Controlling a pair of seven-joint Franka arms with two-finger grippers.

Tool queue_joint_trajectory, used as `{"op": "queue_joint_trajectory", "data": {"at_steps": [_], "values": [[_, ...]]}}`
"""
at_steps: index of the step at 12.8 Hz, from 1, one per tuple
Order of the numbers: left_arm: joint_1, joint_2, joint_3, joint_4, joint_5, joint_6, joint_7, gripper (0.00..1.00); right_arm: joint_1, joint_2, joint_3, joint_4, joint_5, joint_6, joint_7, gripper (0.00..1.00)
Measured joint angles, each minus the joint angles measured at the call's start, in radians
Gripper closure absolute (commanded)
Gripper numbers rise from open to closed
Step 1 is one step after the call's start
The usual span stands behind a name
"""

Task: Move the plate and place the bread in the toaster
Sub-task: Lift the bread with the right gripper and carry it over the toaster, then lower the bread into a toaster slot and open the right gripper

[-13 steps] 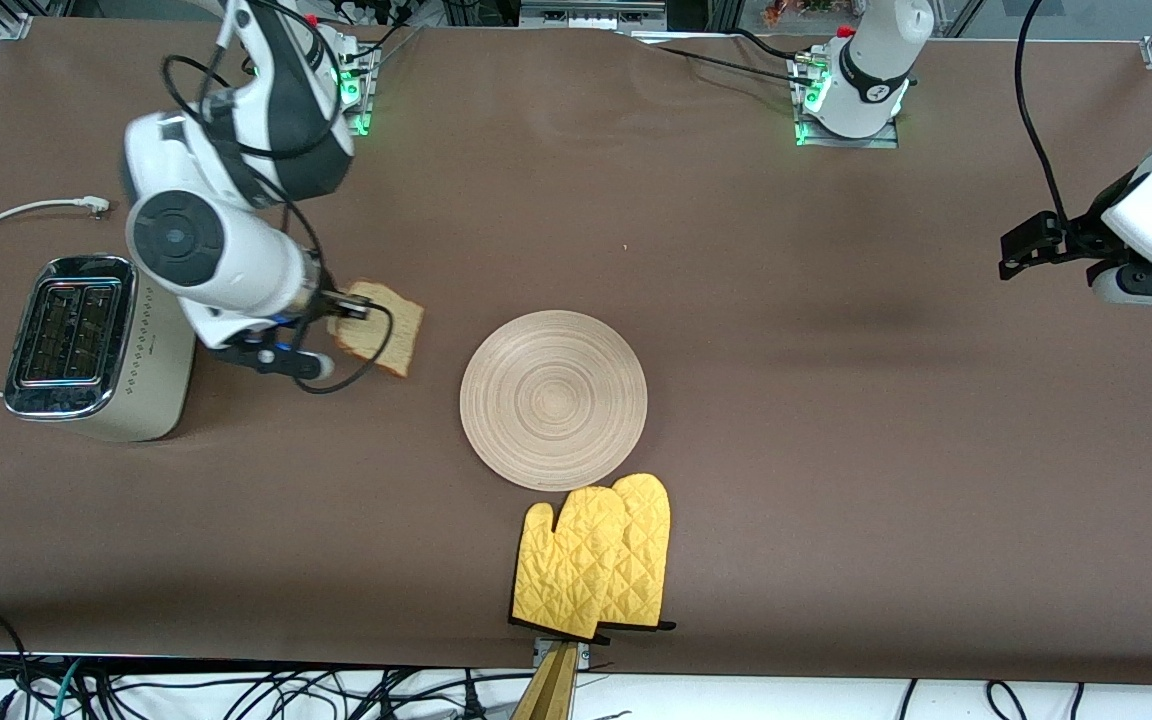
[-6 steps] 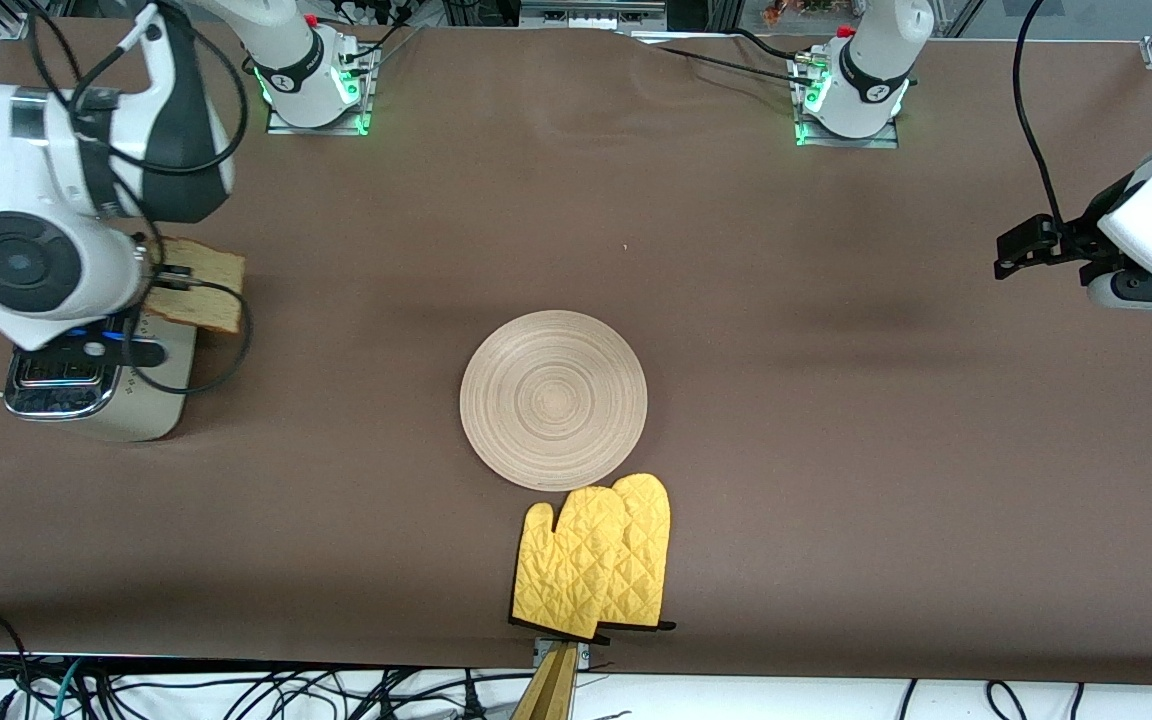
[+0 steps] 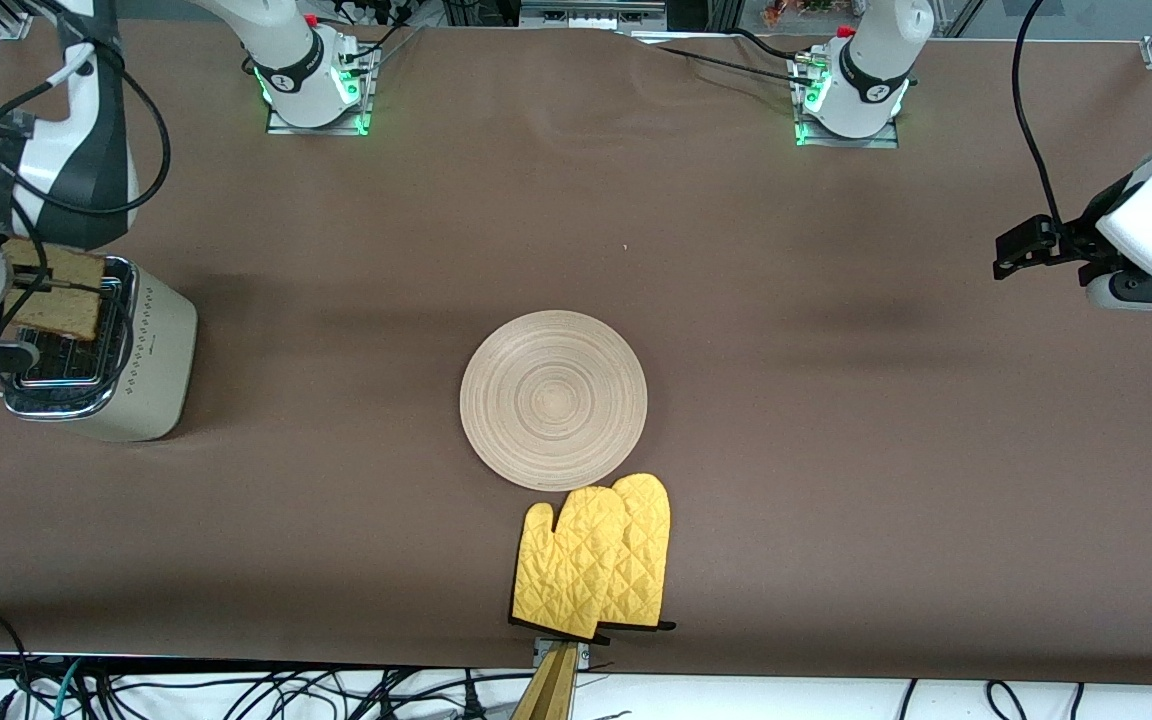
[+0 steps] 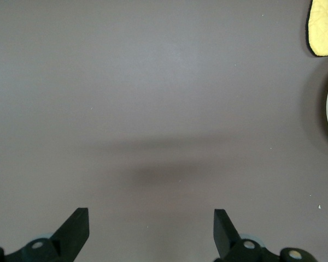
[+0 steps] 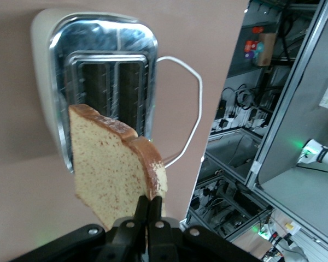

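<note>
1. Bread (image 3: 54, 298) is up in the air over the toaster (image 3: 96, 350), pinched at its edge by the right tool (image 3: 24, 286). The right wrist view shows the slice (image 5: 115, 169) standing on edge between the clenched fingers, with the two slots of the toaster (image 5: 98, 93) below it.
2. Not in a slot yet, I think. The slice looks a bit off to one side of the slots, so it may need lining up first and then going down.
3. The plate (image 3: 553, 399) lies flat in the middle of the bench (image 3: 836, 420), with nothing on it. It looks like the plate part is done, but I cannot be sure from this.
4. A pair of yellow oven mitts (image 3: 593, 558) lies just beside the plate, nearer to the front camera, and seems to touch its rim.
5. The right arm reaches out from its base to the toaster at its own end of the bench. Its wrist is bent so the tool points sideways across the chrome top.
6. The left arm waits at its own end of the bench. The left tool (image 3: 1026, 247) hangs over bare bench, well apart from the plate. Its fingers (image 4: 76, 229) are spread wide and hold nothing.
</note>
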Motion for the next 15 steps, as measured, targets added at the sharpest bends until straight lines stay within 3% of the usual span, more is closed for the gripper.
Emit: {"op": "queue_joint_trajectory", "data": {"at_steps": [5,14,15], "values": [[0.000,0.001,0.000,0.000,0.000,0.000,0.000,0.00,-0.038,0.085,0.000,-0.001,-0.013,0.102,-0.004,1.00],[-0.002,0.013,-0.015,0.000,0.000,0.000,-0.021,0.00,-0.044,0.117,0.000,-0.016,-0.013,0.112,-0.004,1.00],[-0.002,0.017,-0.016,0.000,0.000,0.000,-0.023,0.00,-0.044,0.126,0.000,-0.017,-0.013,0.121,-0.004,0.47]]}}
